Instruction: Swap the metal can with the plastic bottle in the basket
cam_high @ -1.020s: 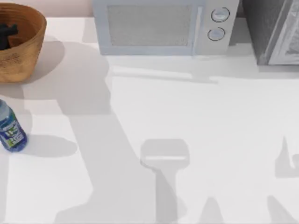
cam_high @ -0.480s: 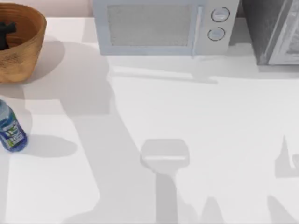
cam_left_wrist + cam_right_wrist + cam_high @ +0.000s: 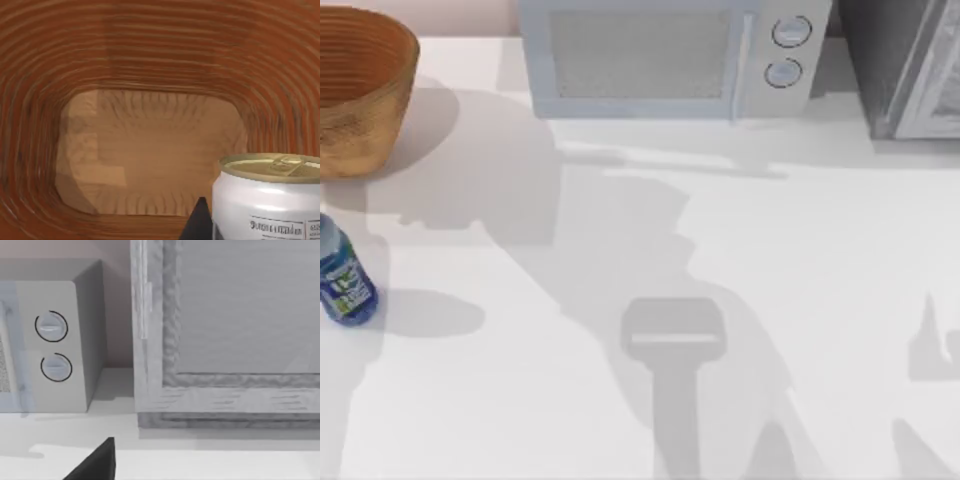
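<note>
The metal can (image 3: 267,200), white with a dull gold top, hangs close in the left wrist view above the basket's woven floor (image 3: 150,150). My left gripper (image 3: 260,235) is shut on it, and one dark finger (image 3: 200,222) shows beside the can. In the top view the orange-brown basket (image 3: 365,120) stands at the far left back of the table. The plastic bottle (image 3: 342,275), blue with a pale cap, stands on the table in front of the basket at the left edge. A dark part of my right gripper (image 3: 95,462) shows at the lower left of the right wrist view.
A grey microwave (image 3: 660,60) with two round knobs stands at the back middle. A grey cabinet-like box (image 3: 910,65) stands at the back right, seen close in the right wrist view (image 3: 225,340). Arm shadows lie across the white table (image 3: 650,260).
The dark left gripper seen inside the basket in the top view has left that view. The arm's shadow on the table has spread to the right. Bottle and basket stay put.
</note>
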### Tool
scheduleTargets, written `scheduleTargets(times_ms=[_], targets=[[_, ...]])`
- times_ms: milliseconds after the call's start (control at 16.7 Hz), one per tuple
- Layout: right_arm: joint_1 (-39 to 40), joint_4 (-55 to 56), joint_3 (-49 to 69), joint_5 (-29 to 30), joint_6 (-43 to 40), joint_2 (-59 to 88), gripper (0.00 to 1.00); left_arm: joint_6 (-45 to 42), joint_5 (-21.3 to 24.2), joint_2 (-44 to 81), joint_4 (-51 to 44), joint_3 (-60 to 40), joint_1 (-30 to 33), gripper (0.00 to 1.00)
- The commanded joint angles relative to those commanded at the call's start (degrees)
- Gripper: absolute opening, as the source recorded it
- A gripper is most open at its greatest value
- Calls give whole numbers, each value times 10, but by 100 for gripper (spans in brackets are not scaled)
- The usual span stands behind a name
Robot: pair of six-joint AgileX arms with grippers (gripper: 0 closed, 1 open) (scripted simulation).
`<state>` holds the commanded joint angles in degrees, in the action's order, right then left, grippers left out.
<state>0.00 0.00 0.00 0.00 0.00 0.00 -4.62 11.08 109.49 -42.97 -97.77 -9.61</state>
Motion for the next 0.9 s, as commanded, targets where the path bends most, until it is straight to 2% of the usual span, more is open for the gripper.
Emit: scheduleTargets(times_ms=[600, 900], targets=[[0, 0, 0, 0, 0, 0, 100, 34, -76, -674, 276, 586, 57, 0], [0, 0, 0, 0, 0, 0, 100, 43, -100, -945, 376, 832, 81, 0]])
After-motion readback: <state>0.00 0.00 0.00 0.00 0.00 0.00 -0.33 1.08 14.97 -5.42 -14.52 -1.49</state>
